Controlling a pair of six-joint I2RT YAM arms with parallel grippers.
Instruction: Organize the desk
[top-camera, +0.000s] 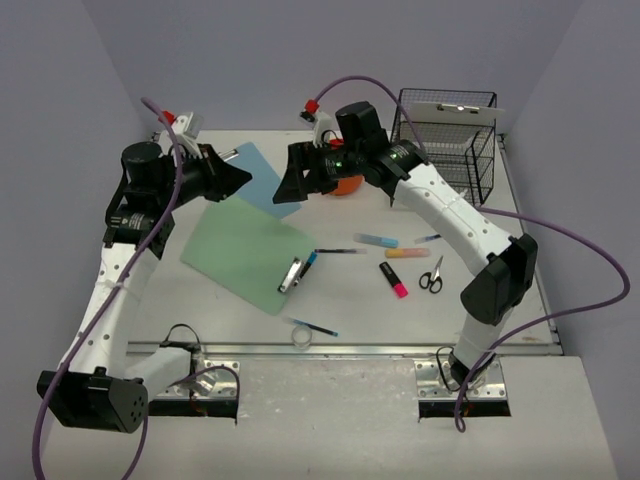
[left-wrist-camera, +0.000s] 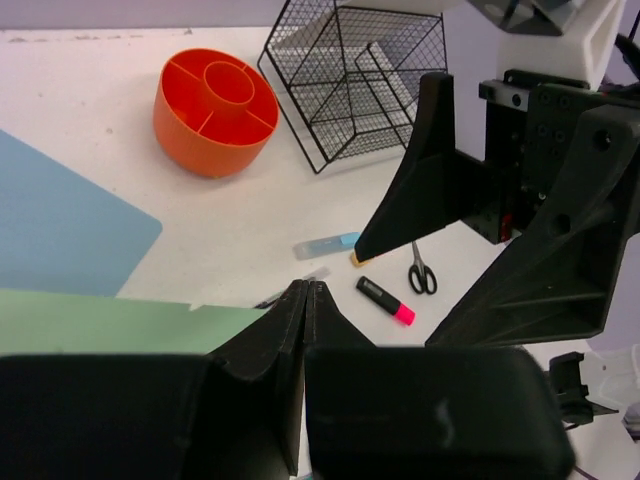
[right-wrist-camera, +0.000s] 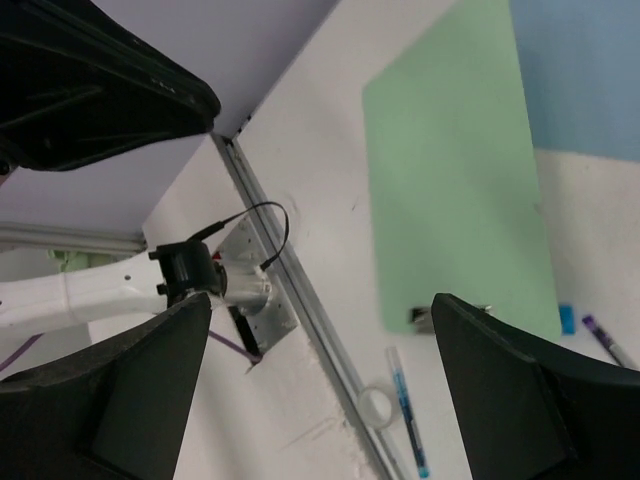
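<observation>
Desk (top-camera: 360, 310) spread out white between lavender walls (top-camera: 300, 50), rail (top-camera: 380, 350) along the front edge, looks pretty messy. Left gripper (top-camera: 243, 178) raised over the green sheet (top-camera: 250, 250) and blue sheet (top-camera: 262, 170), jaws pressed together, nothing in them. Right gripper (top-camera: 285, 182) nose to nose with it, jaws spread wide, empty too. Orange organizer (left-wrist-camera: 215, 110) behind, near the wire rack (top-camera: 445, 145). Scissors (top-camera: 431, 275), pink highlighter (top-camera: 393, 280) and pens (top-camera: 340, 251) loose toward the right, tape roll (top-camera: 301, 336) just by the rail.
</observation>
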